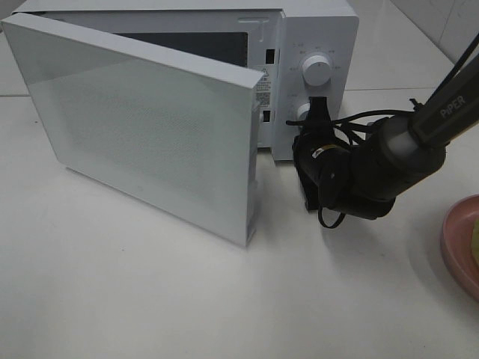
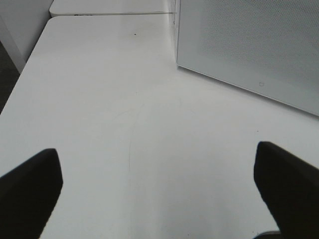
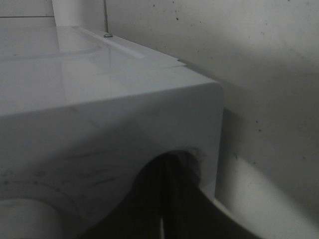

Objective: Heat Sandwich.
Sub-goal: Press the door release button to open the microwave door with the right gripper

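The white microwave (image 1: pixel 314 30) stands at the back with its door (image 1: pixel 150 127) swung half open toward the front. My right gripper (image 1: pixel 317 105) is shut, its tips against the control panel at the lower knob (image 1: pixel 301 112), below the upper knob (image 1: pixel 316 71). In the right wrist view its dark fingers (image 3: pixel 172 199) are pressed together against the panel. A pink plate (image 1: pixel 455 239) sits at the far right edge, and only a yellow-green sliver of the sandwich (image 1: pixel 475 250) shows on it. My left gripper (image 2: pixel 159 184) hangs open over bare table, holding nothing.
The open door (image 2: pixel 249 45) juts out over the white table (image 1: pixel 150 299) and takes up the left-middle area. The right arm and its cables (image 1: pixel 359 172) lie in front of the microwave's right side. More white table lies behind the microwave.
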